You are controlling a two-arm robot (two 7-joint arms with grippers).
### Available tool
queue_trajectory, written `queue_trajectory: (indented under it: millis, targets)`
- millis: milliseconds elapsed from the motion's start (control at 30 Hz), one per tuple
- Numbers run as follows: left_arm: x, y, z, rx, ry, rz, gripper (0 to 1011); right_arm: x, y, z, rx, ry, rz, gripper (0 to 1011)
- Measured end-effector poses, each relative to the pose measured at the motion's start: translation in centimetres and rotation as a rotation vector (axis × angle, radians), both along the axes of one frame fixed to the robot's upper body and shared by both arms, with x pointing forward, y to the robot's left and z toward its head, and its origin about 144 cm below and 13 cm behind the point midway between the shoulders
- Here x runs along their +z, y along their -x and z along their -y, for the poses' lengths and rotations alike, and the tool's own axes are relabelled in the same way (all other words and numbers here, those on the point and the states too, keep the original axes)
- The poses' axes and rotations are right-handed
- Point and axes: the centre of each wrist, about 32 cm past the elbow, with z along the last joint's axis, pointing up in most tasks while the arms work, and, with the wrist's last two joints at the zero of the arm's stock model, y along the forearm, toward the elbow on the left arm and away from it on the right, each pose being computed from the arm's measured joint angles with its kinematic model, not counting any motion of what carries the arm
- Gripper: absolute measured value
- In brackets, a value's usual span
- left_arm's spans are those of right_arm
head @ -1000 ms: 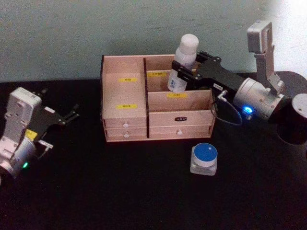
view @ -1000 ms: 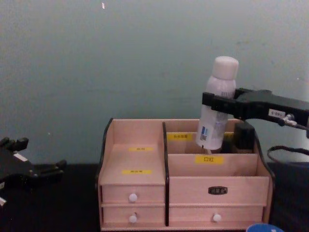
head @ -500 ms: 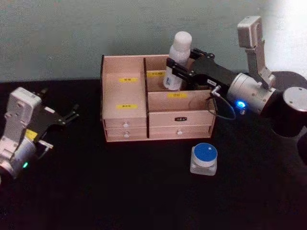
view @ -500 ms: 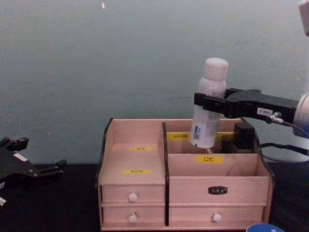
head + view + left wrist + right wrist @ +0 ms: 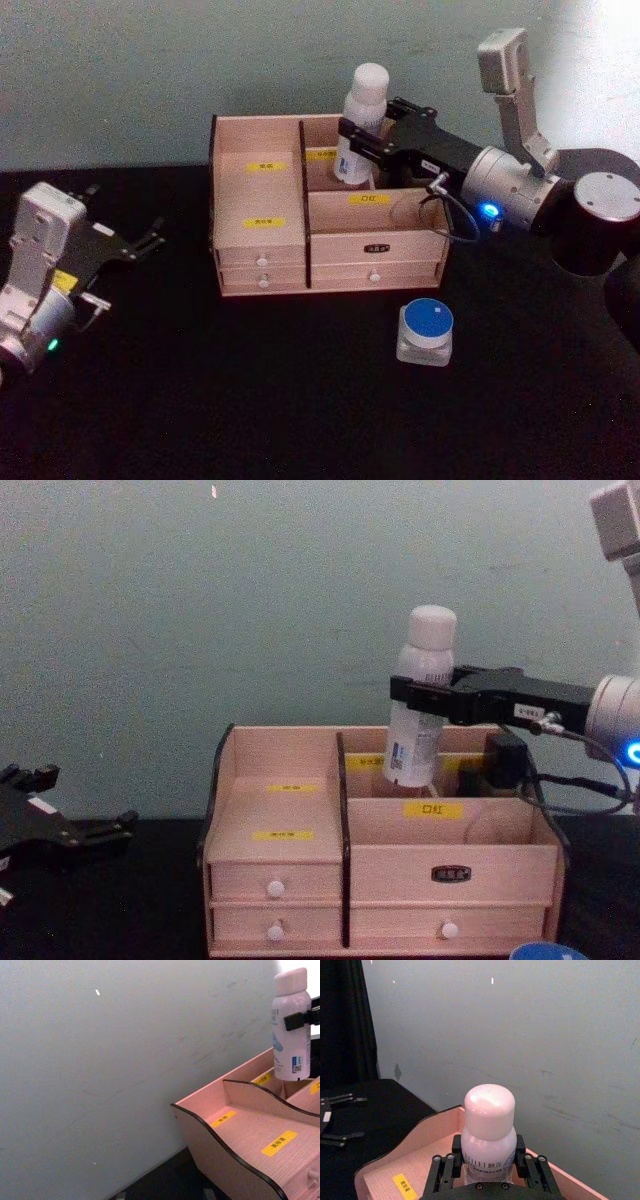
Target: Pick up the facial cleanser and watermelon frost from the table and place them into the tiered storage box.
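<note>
Head view: right end effector (image 5: 358, 140) is pinching the facial cleanser (image 5: 364, 100) round its upper body, just below the cap. Bottle leans a bit, its btm dipped into the back right compt of the tiered storage box (image 5: 256, 235). Watermelon frost (image 5: 427, 332) sits on the table (image 5: 300, 410), well apart from that end effector, in front of the box, untouched. Left end effector (image 5: 148, 236) is parked well off on the box's other side, fingers spread, holding nothing.

Left wrist view: cleanser hangs in the clamp w/ its base down behind the box's wavy divider. Can't tell if it touches the compt floor.

Right wrist view: fingers sit either side of the bottle's shoulder, cap poking up between them.

Chest view: bottle base is below the rim. A dark square-capped bottle (image 5: 505, 758) stands just under the end effector's body, same compt.

My read: placing item 1 of 2. Next move needs a slow straight drop till the base seats, clear of the dark bottle, then release, lift out, go for the jar.
</note>
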Motion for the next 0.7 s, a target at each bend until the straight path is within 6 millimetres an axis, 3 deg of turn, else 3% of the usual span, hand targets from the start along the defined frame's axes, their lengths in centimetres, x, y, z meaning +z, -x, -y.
queue_trajectory:
  millis: [700]
  targets:
    - [0.0,0.0,0.0,0.000,0.000,0.000,1001,-0.7,-1.4,-0.7,-0.015,0.010,-0.033,596]
